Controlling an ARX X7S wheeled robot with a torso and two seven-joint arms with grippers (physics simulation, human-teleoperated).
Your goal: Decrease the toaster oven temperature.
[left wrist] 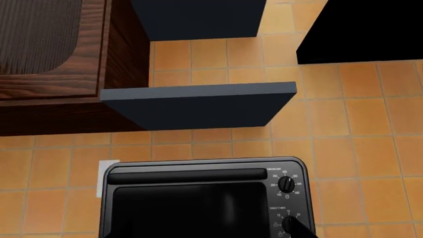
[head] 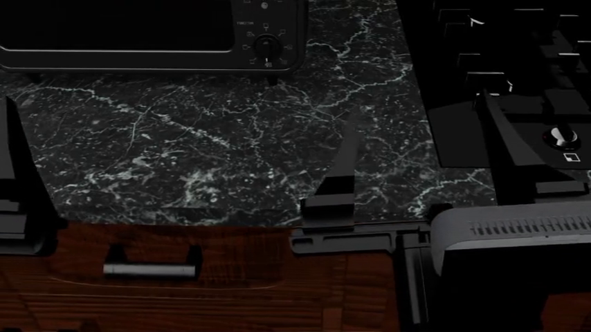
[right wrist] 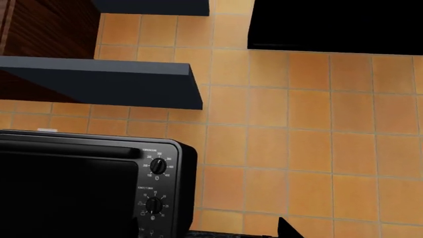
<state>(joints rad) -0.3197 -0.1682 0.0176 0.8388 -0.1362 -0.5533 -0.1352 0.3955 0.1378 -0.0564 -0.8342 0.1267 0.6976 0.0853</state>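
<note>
The black toaster oven [left wrist: 191,203] stands against the tiled wall. It also shows in the right wrist view [right wrist: 86,188] and at the head view's top left [head: 120,34]. Its top knob, marked 150-450 [left wrist: 286,184] [right wrist: 158,166], is out of the head view. My left gripper [left wrist: 211,234] is open in front of the oven. One fingertip [left wrist: 296,229] overlaps the second knob in that view, and one finger [head: 11,152] shows in the head view. My right gripper [head: 417,111] [right wrist: 211,234] is open above the counter's front, clear of the oven. Neither gripper touches a knob.
The black marble counter [head: 185,138] runs between the oven and me. A glossy black stovetop [head: 499,69] with a chrome knob [head: 558,136] lies at the right. Dark shelves [left wrist: 198,104], a wooden cabinet [left wrist: 53,49] and a black hood [left wrist: 360,29] hang above. A wooden drawer front with a bar handle [head: 151,270] is below.
</note>
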